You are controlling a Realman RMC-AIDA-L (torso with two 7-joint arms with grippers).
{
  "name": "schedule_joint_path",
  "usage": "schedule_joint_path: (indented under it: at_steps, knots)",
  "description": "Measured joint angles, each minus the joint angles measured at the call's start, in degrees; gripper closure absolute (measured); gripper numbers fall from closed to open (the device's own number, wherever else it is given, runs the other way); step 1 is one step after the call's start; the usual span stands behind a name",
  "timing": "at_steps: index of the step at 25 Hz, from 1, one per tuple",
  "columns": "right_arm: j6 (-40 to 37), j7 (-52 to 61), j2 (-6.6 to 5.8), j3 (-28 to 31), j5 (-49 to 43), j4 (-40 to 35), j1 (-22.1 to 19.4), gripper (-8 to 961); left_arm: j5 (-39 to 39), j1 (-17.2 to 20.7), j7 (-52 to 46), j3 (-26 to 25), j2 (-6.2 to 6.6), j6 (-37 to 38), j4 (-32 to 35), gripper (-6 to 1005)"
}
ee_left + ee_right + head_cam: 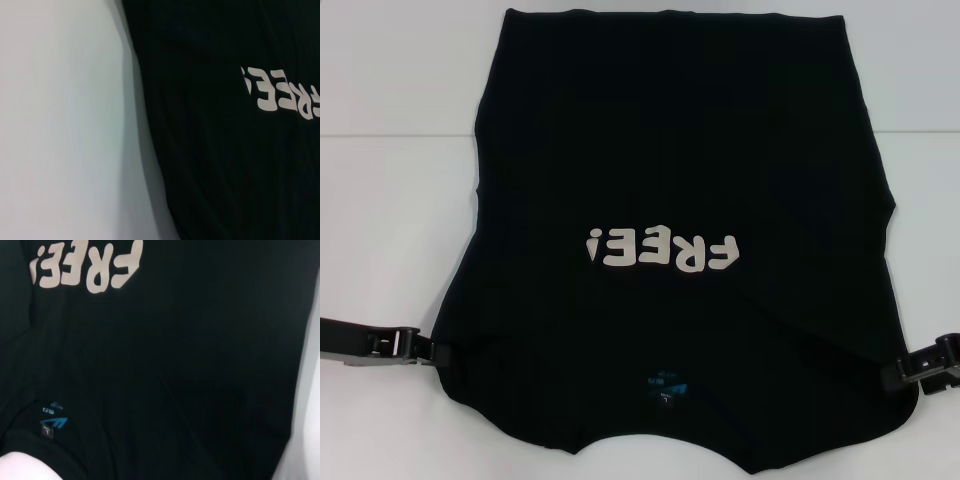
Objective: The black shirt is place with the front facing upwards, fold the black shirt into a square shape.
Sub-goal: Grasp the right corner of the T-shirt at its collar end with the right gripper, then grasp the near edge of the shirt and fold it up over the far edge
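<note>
Shirt: the black shirt (680, 150) lay flat on the white table (390, 150), front up, filling most of the middle of the head view.
Lettering: white block letters "FREE!" (660, 250) sat across the chest and read upside down from the robot's side, so the neck end lay nearest the robot and the hem farthest away.
Label: a small blue neck label (665, 385) showed inside the collar, near the shirt's near edge; the right wrist view showed it too, beside the curved neckline.
Outline: the far hem ran straight and the sides flared outward toward the robot. The sleeves did not stick out, and the near corners reached both grippers. The near edge curved inward at its middle.
Surface: the fabric looked plain and mostly smooth, with a faint diagonal crease on the robot's right side below the letters.
Left gripper: the left gripper (423, 349) lay low at the shirt's near left corner, touching its edge; whether it was clamped on the cloth could not be told.
Right gripper: the right gripper (905, 372) lay at the near right corner against the fabric edge; its hold could not be told either.
</note>
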Motion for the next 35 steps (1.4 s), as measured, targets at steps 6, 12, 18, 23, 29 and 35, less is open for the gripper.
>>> schedule_joint_path:
  at_steps: [6, 12, 18, 23, 29, 35]
  knots:
    - [1.93, 0.40, 0.45, -2.21, 0.00, 0.19, 0.67, 212, 0.00, -0.16, 0.00, 0.00, 0.01, 0.00, -0.10, 973]
    - [3.70, 0.46, 1.35, -6.10, -0.17, -0.04, 1.03, 283, 0.00, -0.34, 0.00, 0.10, 0.02, -0.01, -0.14, 972]
    - [4.53, 1.23, 1.42, -7.34, -1.38, 0.05, 1.65, 535, 0.00, -0.24, 0.45, 0.08, 0.01, -0.01, -0.26, 972]
    - [4.34, 1.24, 1.39, -7.37, -1.46, 0.05, 1.99, 701, 0.00, -0.26, 0.55, 0.08, 0.01, -0.01, -0.28, 971]
    - [4.30, 1.22, 1.02, -7.39, -1.49, 0.04, 2.04, 835, 0.00, -0.27, 0.58, 0.08, 0.02, -0.01, -0.37, 971]
    - [3.17, 0.04, 0.35, -7.30, -1.47, -0.30, 2.05, 889, 0.38, -0.40, 0.61, 0.17, 0.33, 1.43, -0.79, 972]
